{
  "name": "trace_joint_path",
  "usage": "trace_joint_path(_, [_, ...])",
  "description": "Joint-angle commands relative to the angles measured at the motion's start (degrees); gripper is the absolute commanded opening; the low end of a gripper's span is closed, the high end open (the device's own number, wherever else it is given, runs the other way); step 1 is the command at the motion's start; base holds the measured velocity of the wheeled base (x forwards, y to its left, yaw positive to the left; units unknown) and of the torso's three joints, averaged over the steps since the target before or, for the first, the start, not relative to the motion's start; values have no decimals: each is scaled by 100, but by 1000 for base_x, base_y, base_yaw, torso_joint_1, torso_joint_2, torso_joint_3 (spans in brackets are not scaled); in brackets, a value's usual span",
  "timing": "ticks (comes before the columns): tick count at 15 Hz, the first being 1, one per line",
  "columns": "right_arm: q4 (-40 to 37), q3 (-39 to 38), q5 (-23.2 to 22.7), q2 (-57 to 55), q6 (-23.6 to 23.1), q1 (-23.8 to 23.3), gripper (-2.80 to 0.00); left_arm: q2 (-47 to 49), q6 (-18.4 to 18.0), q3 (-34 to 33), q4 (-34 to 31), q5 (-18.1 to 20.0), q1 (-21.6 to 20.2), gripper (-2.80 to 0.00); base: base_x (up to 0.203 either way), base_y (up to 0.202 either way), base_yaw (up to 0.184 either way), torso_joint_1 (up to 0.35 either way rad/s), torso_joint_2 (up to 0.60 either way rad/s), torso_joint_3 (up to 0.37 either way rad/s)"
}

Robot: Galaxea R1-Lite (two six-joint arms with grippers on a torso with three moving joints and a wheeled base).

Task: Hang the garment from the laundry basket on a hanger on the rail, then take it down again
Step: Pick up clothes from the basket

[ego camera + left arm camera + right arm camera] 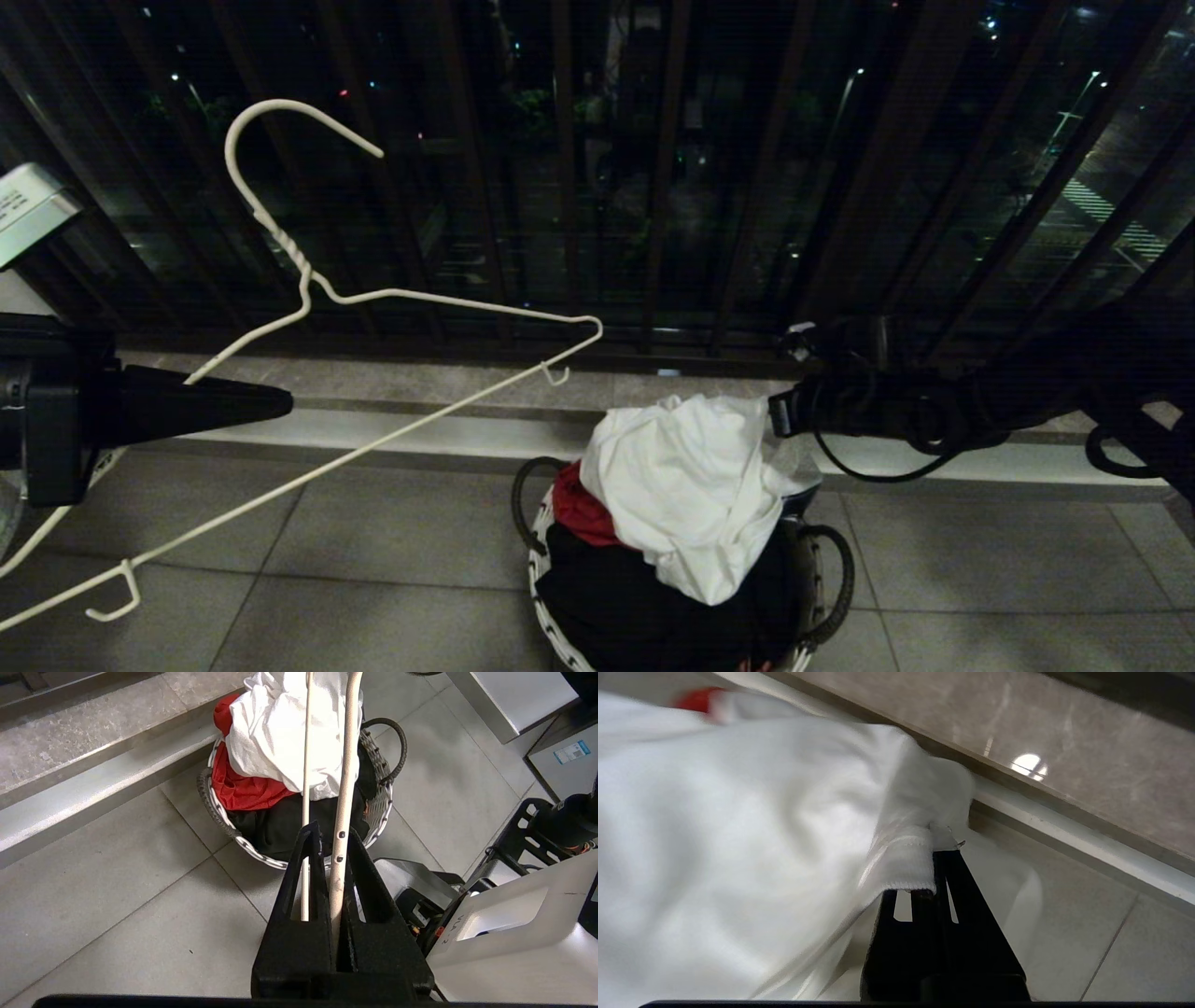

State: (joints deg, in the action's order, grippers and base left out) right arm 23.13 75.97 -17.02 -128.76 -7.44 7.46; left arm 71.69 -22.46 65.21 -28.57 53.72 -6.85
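Head view showed the left hand (271, 403) at the left edge, pinched tight on the white wire hanger (392, 297). The hanger stuck up and out, tilted, with its hook pointing up in front of the dark balcony bars (672, 168). From the left wrist view, the hanger's wire ran between the two black fingers (369, 877), which were squeezed on it.

The laundry basket (546, 579) sat on the grey floor tiles (373, 560), close to the low step (420, 429). It was full of clothes. The white T-shirt (686, 485) lay on top, over a red cloth (579, 509) and a black cloth (635, 607).

The right hand (941, 851) was at the far top edge of the pile. In the right wrist view its fingers were shut together on a stitched edge of the T-shirt, maybe the collar or a hem, but the blur made that hard to tell. The T-shirt was in the basket, bunched up.
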Motion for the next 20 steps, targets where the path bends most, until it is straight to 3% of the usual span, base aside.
trace_joint_path(1, [17, -432, -71, 821, 30, 59, -280, -45, -13, -3, -17, 37, 0, -280, 0, 0, 0, 0, 0, 0])
trace_joint_path(5, [-9, -1237, -138, 2267, 337, 413, -280, -181, 4, -52, -17, 59, 0, -280, 0, 0, 0, 0, 0, 0])
trace_joint_path(9, [-452, -1496, -118, 3272, 481, 804, -280, -297, 3, -82, -17, 68, 0, -280, 0, 0, 0, 0, 0, 0])
trace_joint_path(20, [-581, -1620, -83, 3393, 489, 836, -280, -432, 66, -160, -8, 86, 0, -280, 0, 0, 0, 1, 1, 41])
